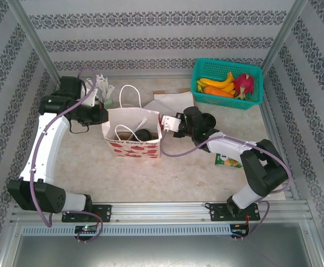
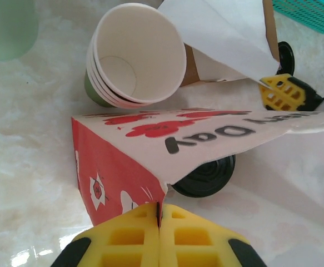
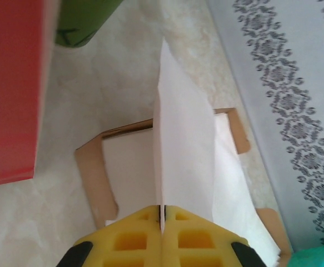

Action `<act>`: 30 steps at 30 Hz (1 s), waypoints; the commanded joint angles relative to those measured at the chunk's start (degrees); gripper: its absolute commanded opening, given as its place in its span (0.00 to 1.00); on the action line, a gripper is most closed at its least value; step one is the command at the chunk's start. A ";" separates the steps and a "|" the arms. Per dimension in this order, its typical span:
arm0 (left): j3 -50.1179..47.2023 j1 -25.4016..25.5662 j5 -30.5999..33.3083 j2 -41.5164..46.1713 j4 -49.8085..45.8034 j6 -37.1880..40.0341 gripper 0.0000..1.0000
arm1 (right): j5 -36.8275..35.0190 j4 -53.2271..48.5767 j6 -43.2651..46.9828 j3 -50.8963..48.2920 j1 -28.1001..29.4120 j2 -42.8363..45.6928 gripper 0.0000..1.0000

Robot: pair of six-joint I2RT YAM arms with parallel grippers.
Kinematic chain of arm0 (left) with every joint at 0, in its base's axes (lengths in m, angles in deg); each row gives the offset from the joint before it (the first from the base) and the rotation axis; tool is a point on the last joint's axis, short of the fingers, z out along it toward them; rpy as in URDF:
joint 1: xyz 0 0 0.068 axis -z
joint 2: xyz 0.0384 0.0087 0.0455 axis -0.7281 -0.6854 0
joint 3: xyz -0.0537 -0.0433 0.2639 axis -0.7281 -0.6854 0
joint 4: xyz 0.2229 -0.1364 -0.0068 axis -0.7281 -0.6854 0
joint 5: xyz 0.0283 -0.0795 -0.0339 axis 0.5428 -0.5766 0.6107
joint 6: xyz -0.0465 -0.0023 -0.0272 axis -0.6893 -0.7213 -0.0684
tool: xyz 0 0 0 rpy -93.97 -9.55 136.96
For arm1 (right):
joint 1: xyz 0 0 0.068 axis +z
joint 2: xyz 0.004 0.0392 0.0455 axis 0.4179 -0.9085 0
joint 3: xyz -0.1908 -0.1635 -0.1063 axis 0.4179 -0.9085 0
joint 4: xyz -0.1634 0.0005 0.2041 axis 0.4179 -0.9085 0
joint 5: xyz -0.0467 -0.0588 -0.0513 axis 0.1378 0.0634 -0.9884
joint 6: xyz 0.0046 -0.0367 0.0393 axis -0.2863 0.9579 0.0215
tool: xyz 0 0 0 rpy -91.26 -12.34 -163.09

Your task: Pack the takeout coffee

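Note:
A white paper bag (image 1: 133, 136) with red print stands open mid-table. My left gripper (image 1: 102, 115) is shut on its left edge (image 2: 160, 196). My right gripper (image 1: 165, 122) is shut on the white paper over the cardboard carrier. A stack of takeout coffee cups (image 2: 135, 55), dark green outside and cream inside, stands upright just behind the bag; its green wall (image 3: 86, 19) is also in the right wrist view. A black lid (image 2: 206, 175) lies inside the bag, a dark shape (image 1: 143, 134) from above.
A pale green cup of wrapped sticks (image 1: 103, 88) stands back left. A flat brown cardboard carrier (image 3: 95, 167) under white paper lies behind the bag. A teal basket of fruit (image 1: 206, 94) sits back right. A green packet (image 1: 228, 161) lies under the right arm.

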 commanded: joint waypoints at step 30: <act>10.62 -0.49 1.53 1.14 6.09 1.20 0.64 | -8.67 -35.42 -49.64 25.29 -2.69 23.25 0.00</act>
